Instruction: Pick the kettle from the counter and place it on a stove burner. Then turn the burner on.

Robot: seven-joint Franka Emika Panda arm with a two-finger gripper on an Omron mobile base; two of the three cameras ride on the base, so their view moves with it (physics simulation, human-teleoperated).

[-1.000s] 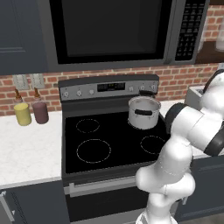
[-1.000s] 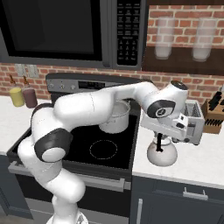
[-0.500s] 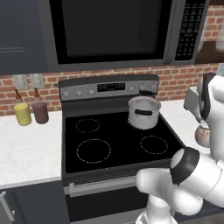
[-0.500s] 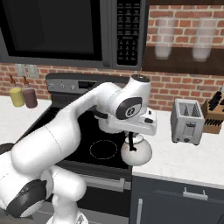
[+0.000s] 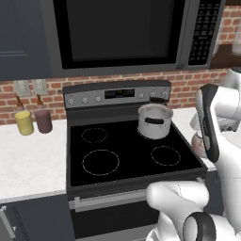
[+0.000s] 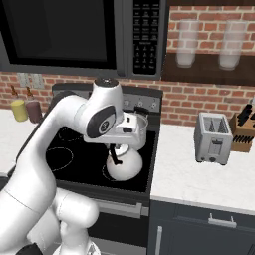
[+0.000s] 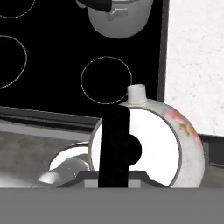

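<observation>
Left base view: a black cooktop (image 5: 127, 150) sits between white counter (image 5: 28, 160) stretches, under a dark microwave (image 5: 117, 35). A grey pot (image 5: 154, 120) stands on the back right of the glass. The largest burner (image 5: 100, 162), front left, is dark inside its white ring. Two jars, one yellow (image 5: 24, 122) and one maroon (image 5: 43, 120), stand on the left counter by the brick wall. The white arm rises at the right edge, and a sliver of the kettle (image 5: 198, 143) shows just behind it, beside the cooktop's right edge.

Right base view: the arm bends over the cooktop and its gripper (image 6: 121, 148) points down onto the kettle's (image 6: 124, 165) black handle. The kettle hangs at the front right part of the glass, above a small ring. The pot (image 6: 138, 122) is partly hidden behind the hand. A toaster (image 6: 213, 138) and a knife block (image 6: 243, 132) stand on the right counter.

Hand view: the kettle (image 7: 175, 144) lies directly below, its black handle (image 7: 114, 144) running up between the jaws, which are closed narrowly on it. Its spout points toward a small ring (image 7: 106, 80). The kettle sits over the cooktop's front edge, with the counter (image 7: 197, 65) to the right.
</observation>
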